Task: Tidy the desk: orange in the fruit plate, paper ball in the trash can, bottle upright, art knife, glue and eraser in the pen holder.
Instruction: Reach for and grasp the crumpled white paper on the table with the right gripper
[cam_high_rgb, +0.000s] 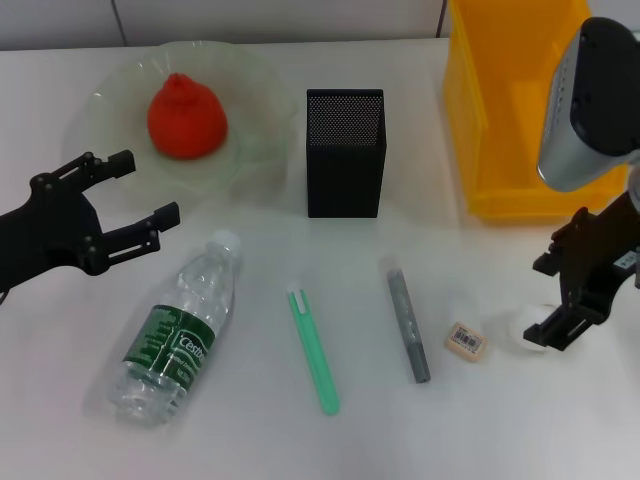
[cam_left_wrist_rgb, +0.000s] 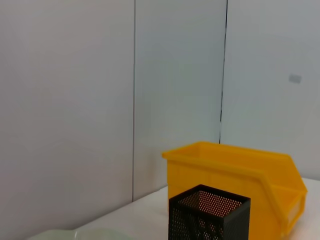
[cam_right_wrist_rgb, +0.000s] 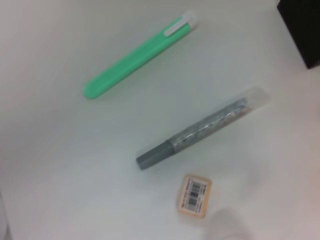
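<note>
Hovering low over the paper ball (cam_high_rgb: 527, 322), the right gripper (cam_high_rgb: 572, 300) is sitting at the right edge of the desk (cam_high_rgb: 300, 440), just in front of the trash can (cam_high_rgb: 520, 110). Its black fingers are spread open above the white wad, not pressing on it; much of the ball is hidden behind the finger.

The left gripper (cam_high_rgb: 140, 195) is hanging with fingers spread apart, holding nothing, beside the fruit plate (cam_high_rgb: 110, 100), where the orange (cam_high_rgb: 186, 117) is already resting.

Judging the paper ball as very light and soft: it is likely crushing rather than slipping, so a grip across its middle should be enough, and the drop into the bin behind is a short carry.

The bottle (cam_high_rgb: 176, 335) is lying on its side, cap pointing toward the plate. It is looking nearly empty, so light, smooth and prone to rolling; taking it around the labelled body seems safest.

The eraser (cam_high_rgb: 466, 341) is lying flat just beside the paper ball; small and stiff, needing a pinch across its short sides. The grey stick (cam_high_rgb: 407, 322), probably the glue, and the green one (cam_high_rgb: 314, 348), probably the art knife, are lying apart in front of the pen holder (cam_high_rgb: 345, 152). Both are hard, slim and slick, better pinched near mid-length.
</note>
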